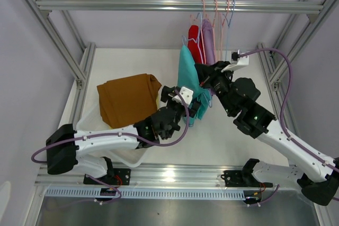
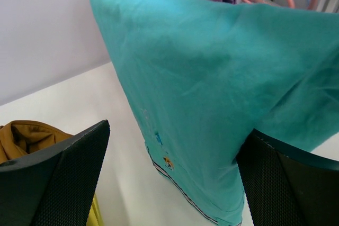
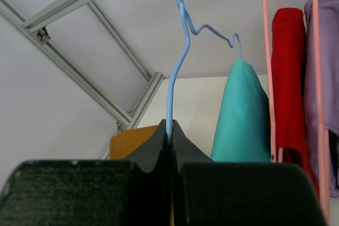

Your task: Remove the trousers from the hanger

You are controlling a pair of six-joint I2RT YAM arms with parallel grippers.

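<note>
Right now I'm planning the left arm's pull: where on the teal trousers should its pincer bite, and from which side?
Probably the lower hanging edge of the teal trousers, by the striped waistband. Come straight in from the left arm's side: the open left pincer faces that draped fold, which hangs free, while the right pincer is shut on the blue hanger above.

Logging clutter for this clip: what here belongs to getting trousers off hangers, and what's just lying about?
Job: teal trousers, blue hanger in shut right claw, open left claw, hung red trousers, lilac trousers.
Lying about: brown trousers, already off; frame rail.
</note>
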